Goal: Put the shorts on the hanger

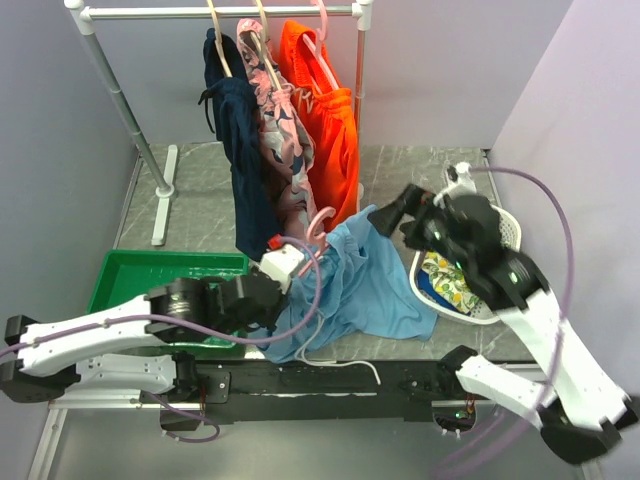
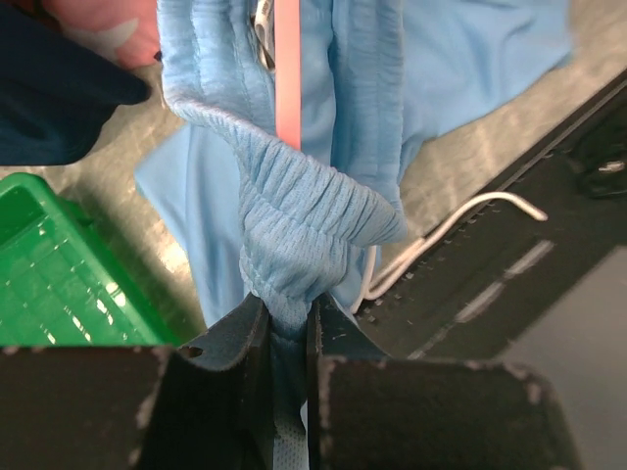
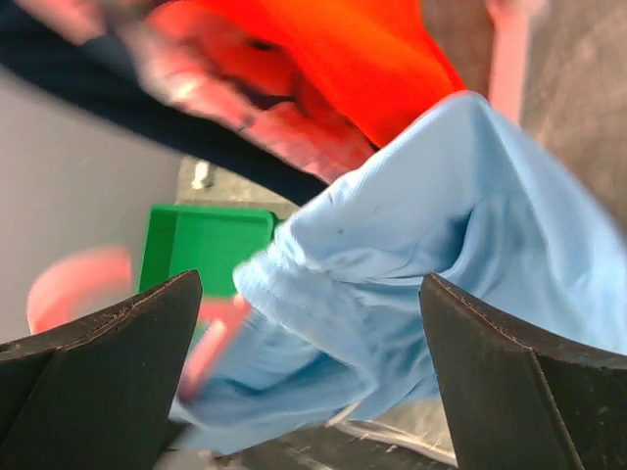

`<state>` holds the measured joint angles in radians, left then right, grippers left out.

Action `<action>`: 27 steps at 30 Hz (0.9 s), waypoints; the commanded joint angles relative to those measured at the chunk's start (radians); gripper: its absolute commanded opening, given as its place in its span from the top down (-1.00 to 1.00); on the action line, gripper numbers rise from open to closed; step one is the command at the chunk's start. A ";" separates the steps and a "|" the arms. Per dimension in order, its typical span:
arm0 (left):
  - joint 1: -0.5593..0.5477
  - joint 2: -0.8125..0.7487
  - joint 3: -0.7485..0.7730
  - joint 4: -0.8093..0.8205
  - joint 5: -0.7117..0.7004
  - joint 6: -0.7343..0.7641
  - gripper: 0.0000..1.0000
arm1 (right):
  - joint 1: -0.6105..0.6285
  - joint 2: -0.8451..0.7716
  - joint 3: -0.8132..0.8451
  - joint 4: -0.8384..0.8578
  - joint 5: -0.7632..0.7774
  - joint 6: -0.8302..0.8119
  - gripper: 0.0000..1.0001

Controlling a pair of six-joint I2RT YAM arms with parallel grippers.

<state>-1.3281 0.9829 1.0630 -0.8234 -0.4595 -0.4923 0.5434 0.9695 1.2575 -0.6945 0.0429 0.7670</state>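
Note:
The light blue shorts (image 1: pixel 375 285) hang bunched over the table's middle. The thin pink hanger is partly threaded inside them, with its hook (image 1: pixel 318 226) sticking out at the top. In the left wrist view my left gripper (image 2: pixel 287 305) is shut on the shorts' gathered waistband (image 2: pixel 304 215), and a pink hanger bar (image 2: pixel 287 78) runs straight up behind the cloth. In the top view the left gripper (image 1: pixel 288 262) sits at the shorts' left edge. My right gripper (image 1: pixel 385 218) is wide open at the shorts' upper right corner. In the right wrist view its jaws (image 3: pixel 309 284) frame the shorts (image 3: pixel 451 225) without touching them, and the hanger (image 3: pixel 211 343) is blurred.
A clothes rack (image 1: pixel 220 12) at the back holds navy (image 1: pixel 240 150), patterned pink (image 1: pixel 285 140) and orange (image 1: pixel 335 120) garments on hangers. A green tray (image 1: pixel 130 275) lies at left. A white basket (image 1: pixel 505 230) of clothes stands at right. A white cord (image 1: pixel 345 362) lies by the near rail.

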 commanded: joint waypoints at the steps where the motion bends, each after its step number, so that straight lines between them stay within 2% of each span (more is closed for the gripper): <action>1: 0.006 -0.053 0.169 -0.088 0.031 -0.043 0.98 | 0.126 -0.144 -0.121 0.217 0.087 -0.213 -1.00; 8: 0.006 -0.053 0.314 -0.218 0.024 -0.037 0.98 | 0.442 -0.115 -0.188 0.280 0.383 -0.293 -0.65; 13: 0.007 -0.067 0.347 -0.263 0.002 -0.042 0.98 | 0.541 0.000 -0.122 0.266 0.472 -0.336 -0.32; 27: 0.006 -0.092 0.370 -0.280 0.002 -0.034 0.98 | 0.674 0.100 -0.093 0.285 0.561 -0.339 -0.29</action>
<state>-1.3251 0.9234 1.3769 -1.1526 -0.4240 -0.5182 1.1812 1.0573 1.1149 -0.4507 0.5411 0.4366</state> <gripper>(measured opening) 0.142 0.644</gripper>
